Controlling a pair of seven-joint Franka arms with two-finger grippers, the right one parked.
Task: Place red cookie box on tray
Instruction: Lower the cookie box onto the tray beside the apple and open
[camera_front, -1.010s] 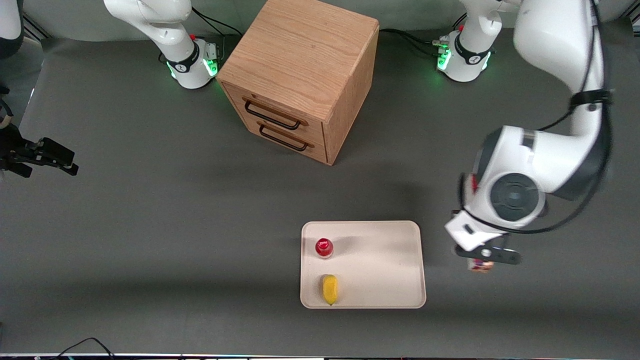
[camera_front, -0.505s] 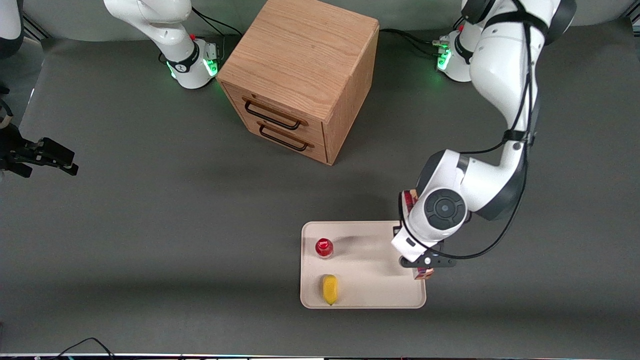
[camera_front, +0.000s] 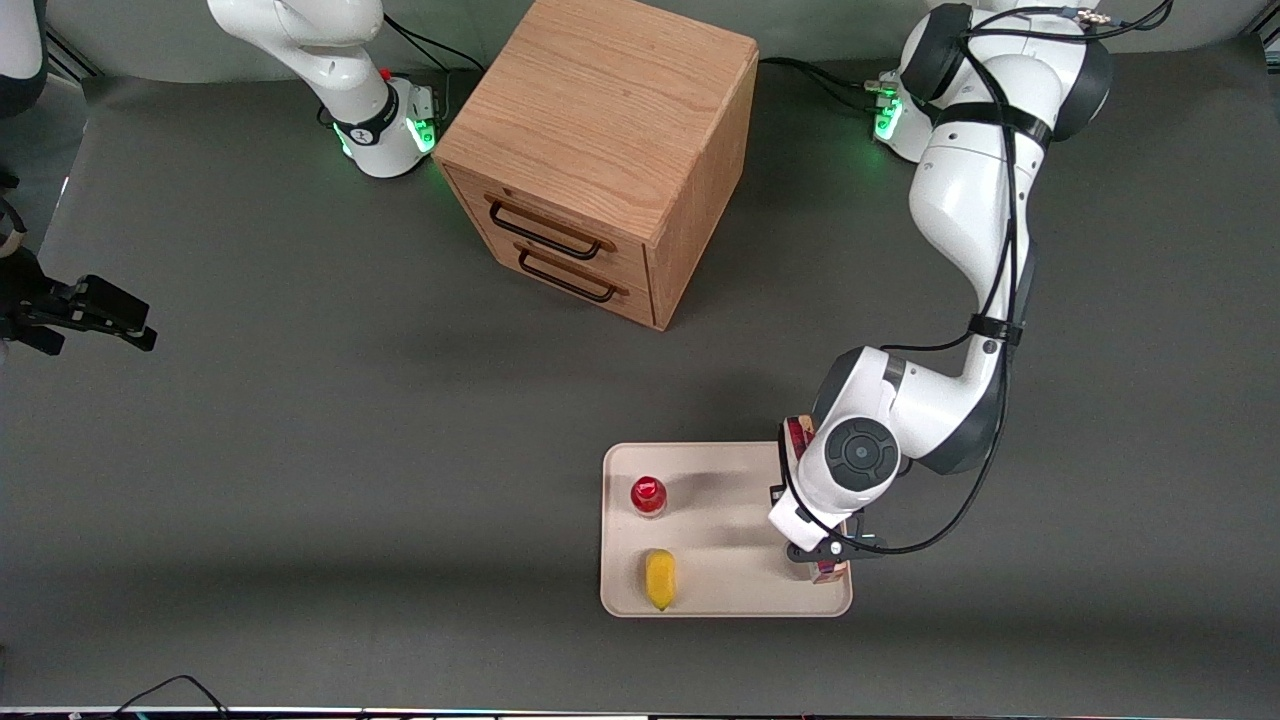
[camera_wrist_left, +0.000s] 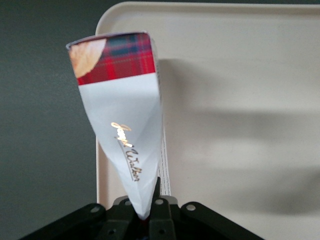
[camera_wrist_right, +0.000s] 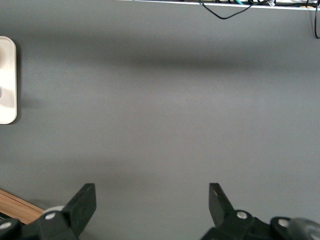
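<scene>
Where the working arm hung over bare table toward its own end a second ago, clear of the tray, its gripper (camera_front: 826, 553) now hangs above the tray (camera_front: 725, 600) at the corner nearest the front camera on the working arm's side, carrying the red cookie box (camera_wrist_left: 122, 120). Half a second ago the box sat over the tray's rim; it has since come slightly inward and nearer the camera.

On the table: one cream-white tray, one red cookie box, one red-capped bottle (camera_front: 648, 494), one yellow item (camera_front: 659, 578) and one wooden two-drawer cabinet (camera_front: 600, 150). Bottle and yellow item sit on the tray toward the parked arm's end, the yellow item nearer the camera, both unmoved. The cabinet stands well apart from the tray, farther from the camera.

From the wrist camera, the fingers (camera_wrist_left: 156, 192) are clamped around the middle of the box, which reaches away from them with its red tartan and cookie picture at the outer end, over the tray's rim. Whether the box touches the tray cannot be told.
</scene>
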